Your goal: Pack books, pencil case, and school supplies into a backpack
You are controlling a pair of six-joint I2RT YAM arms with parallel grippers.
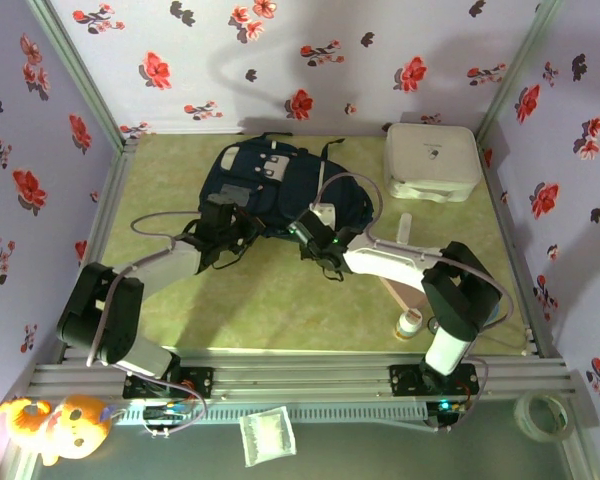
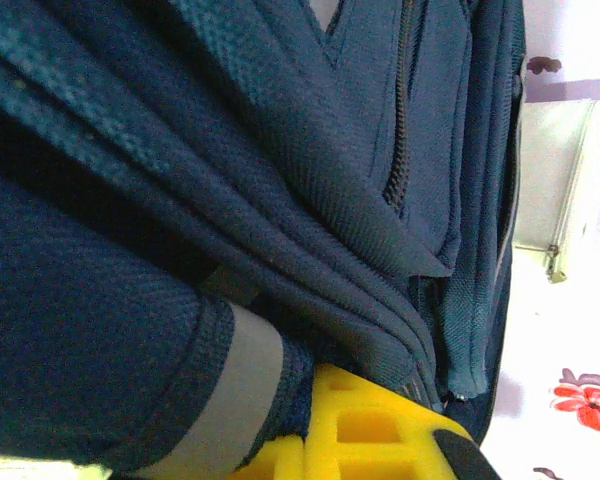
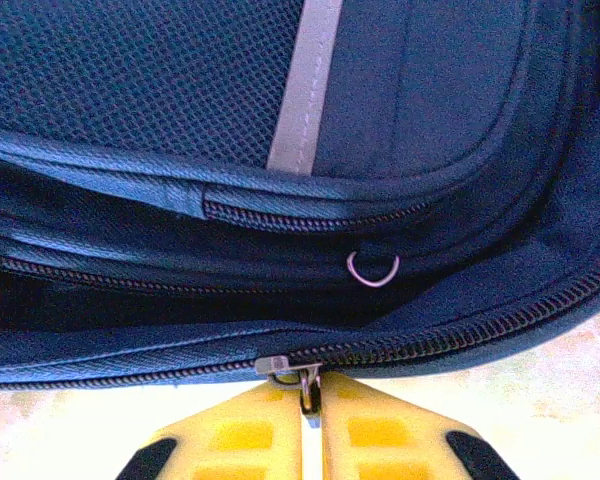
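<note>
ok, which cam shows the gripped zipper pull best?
Right wrist: zipper pull sits close-up, pinched in the right end effector. Top external: backpack whole, pull too small to tell. Left wrist: backpack fabric folds.

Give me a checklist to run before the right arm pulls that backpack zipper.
1. Right gripper shut on the zipper pull: ok.
2. Left gripper pinching the backpack fabric, folds drawn taut: ok.
3. Zipper teeth next to the slider free of caught fabric: ok.
4. Zipper open enough for packing: not ok, teeth right of the slider are meshed.
5. Small bottle clear of the right arm's sweep: cannot tell; it stands close beside that arm.
</note>
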